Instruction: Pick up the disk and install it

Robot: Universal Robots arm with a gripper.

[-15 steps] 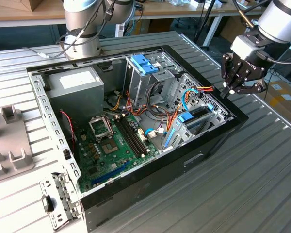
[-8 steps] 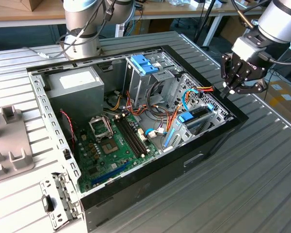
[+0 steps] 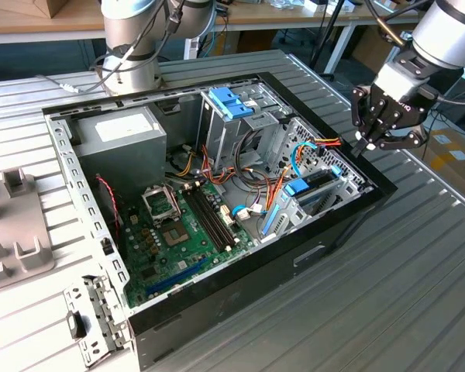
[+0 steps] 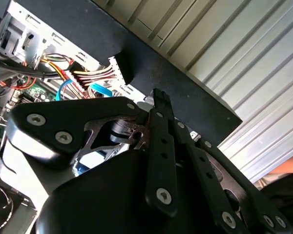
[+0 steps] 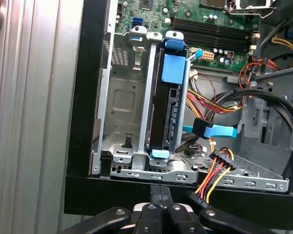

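Ribbed metal table (image 3: 418, 294): grey corrugated surface spanning the exterior view, bearing all items. Computer case (image 3: 240, 271): black open-topped tower lying on its side, centre of the exterior view, interior exposed. Robot arm (image 3: 449, 31): grey, entering at upper right of the exterior view; a second grey arm base (image 3: 132, 46) stands at upper centre, behind the case. Power supply (image 3: 116, 136): grey box with pale label, upper left inside the case. Motherboard (image 3: 186, 232): green, lower centre of the case floor. Drive cage (image 5: 132, 126): bare metal bays along the case's edge, centre of the first wrist view; one bay beside the disk stands vacant. Disk (image 5: 166, 112): silver-and-black drive in blue carrier, seated upright in a bay of the drive cage, blue tab at its end; in the exterior view it lies at centre right (image 3: 314, 186), inside the case near the gripper's corner. Gripper (image 3: 374, 139): black, hanging just outside the case's right-hand corner in the exterior view, fingers drawn together with nothing between them; its closed fingertips (image 5: 160, 191) meet at lower centre of the first wrist view. Cable bundle (image 5: 219, 170): red, yellow and black wires, beside the disk.
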